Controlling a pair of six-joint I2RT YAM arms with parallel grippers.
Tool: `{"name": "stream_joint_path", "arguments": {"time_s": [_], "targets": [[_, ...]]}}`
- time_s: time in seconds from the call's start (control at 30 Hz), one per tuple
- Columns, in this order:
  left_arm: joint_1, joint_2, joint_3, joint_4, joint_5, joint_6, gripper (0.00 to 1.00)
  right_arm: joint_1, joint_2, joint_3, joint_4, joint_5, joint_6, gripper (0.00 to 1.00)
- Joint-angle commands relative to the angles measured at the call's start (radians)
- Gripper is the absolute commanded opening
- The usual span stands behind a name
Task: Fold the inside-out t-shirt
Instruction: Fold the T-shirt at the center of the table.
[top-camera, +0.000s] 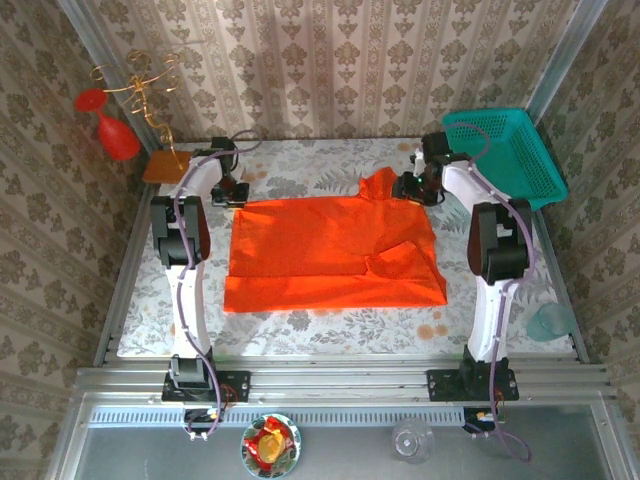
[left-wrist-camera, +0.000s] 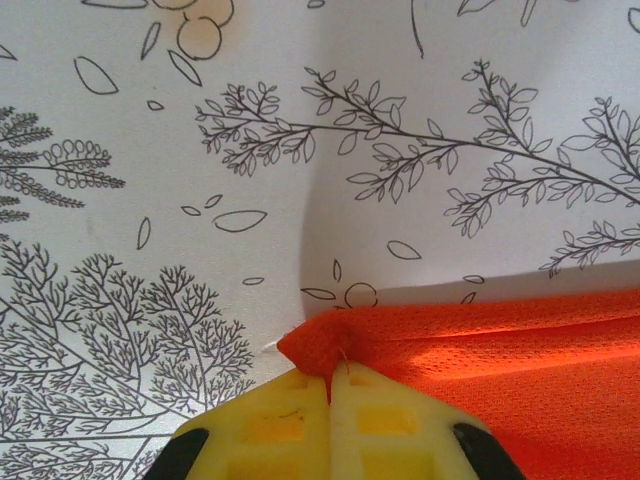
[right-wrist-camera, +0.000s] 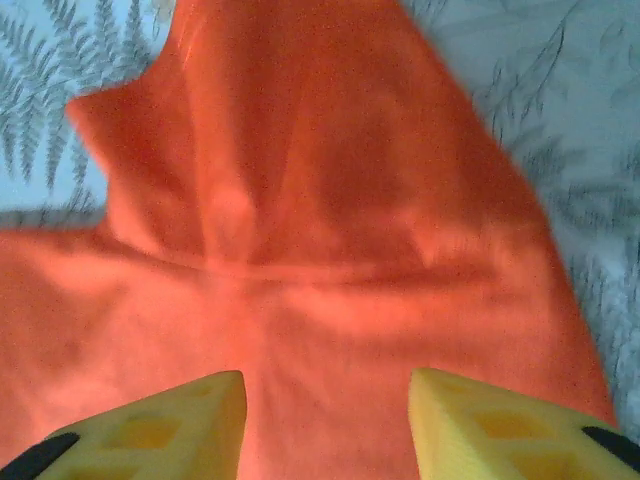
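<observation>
Orange shirt (top-camera: 335, 252) lies spread mid-table (top-camera: 330, 335), mostly flat, with a flap turned over near its right front and a sleeve bunched up at the far right edge. At the far left corner the left gripper (left-wrist-camera: 330, 385) has its yellow fingers together, pinching a small peak of the cloth just above the leaf-print surface. Over the far right sleeve the right gripper (right-wrist-camera: 328, 385) has its fingers apart with cloth showing between them; that view is blurred, so whether they touch the fabric I cannot tell.
</observation>
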Motion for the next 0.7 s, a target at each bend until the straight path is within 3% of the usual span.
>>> {"name": "stream_joint_path", "arguments": {"time_s": [0.0,0.13,0.37,0.67], "targets": [[0.009,0.012,-0.039,0.0,0.03,0.015,0.04,0.006,0.086,0.139,-0.051,0.102,-0.112,0.39],[0.012,0.012,-0.043,0.007,0.05,0.004,0.03,0.006,0.24,0.371,-0.132,0.16,-0.149,0.3],[0.022,0.017,-0.041,0.009,0.055,-0.003,0.02,0.008,0.467,0.761,-0.321,0.152,-0.191,0.29],[0.03,0.036,-0.014,-0.001,0.068,-0.006,0.0,0.008,0.5,0.778,-0.356,0.093,-0.235,0.29]]}}
